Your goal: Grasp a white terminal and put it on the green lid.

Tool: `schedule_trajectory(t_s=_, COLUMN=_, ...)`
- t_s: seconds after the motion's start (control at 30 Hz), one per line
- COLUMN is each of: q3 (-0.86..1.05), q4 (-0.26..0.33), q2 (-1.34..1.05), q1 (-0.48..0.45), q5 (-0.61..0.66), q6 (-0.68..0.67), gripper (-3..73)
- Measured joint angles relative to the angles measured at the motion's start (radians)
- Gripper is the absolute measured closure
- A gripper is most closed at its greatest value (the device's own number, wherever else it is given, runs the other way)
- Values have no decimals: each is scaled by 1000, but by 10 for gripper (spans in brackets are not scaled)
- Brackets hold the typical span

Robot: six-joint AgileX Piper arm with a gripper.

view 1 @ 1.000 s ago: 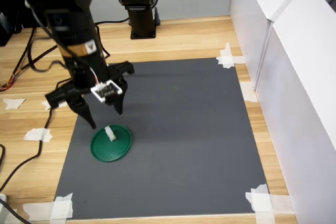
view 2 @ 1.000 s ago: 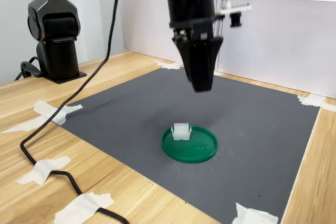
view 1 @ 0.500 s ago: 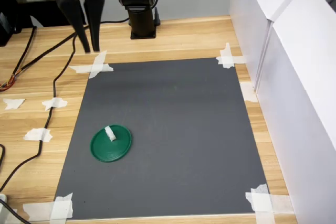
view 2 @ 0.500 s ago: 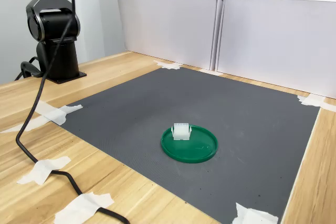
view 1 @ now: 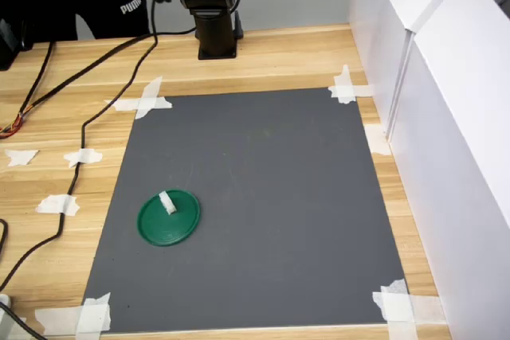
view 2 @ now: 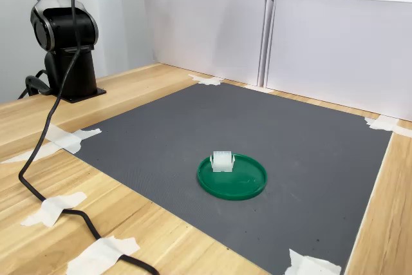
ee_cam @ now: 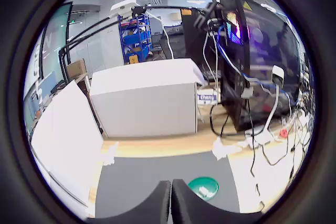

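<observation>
The white terminal (view 1: 166, 202) (view 2: 222, 161) stands on the green lid (view 1: 174, 228) (view 2: 243, 183), close to its rim, on the left part of the grey mat in the first exterior view. Nothing touches either of them. My gripper (ee_cam: 170, 200) is out of the second exterior view, and only its fingertips show at the top edge of the first. The wrist view shows it too: its two dark fingers lie pressed together with nothing between them, high above the table. The green lid (ee_cam: 206, 184) looks small far below the fingertips, and the terminal on it shows as a small white piece there.
The grey mat (view 1: 271, 197) is taped at its corners to the wooden table. White boxes (view 1: 446, 101) wall off the first exterior view's right. The arm's base (view 1: 213, 13) stands at the back. A black cable (view 1: 76, 173) trails along the mat's left. A person's dark garment (view 1: 111, 5) shows at the top left.
The arm has lifted away from above the lid and its gripper has left the second exterior view, with its fingertips still at the top of the first. Its fingers, spread apart a second ago, are now together. Terminal and lid have not moved.
</observation>
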Motion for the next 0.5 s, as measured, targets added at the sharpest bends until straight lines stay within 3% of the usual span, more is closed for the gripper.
schedule_trajectory(t_s=0.5, q3=390, q4=0, q2=-378, q1=0, q5=-1, q6=8, gripper=711)
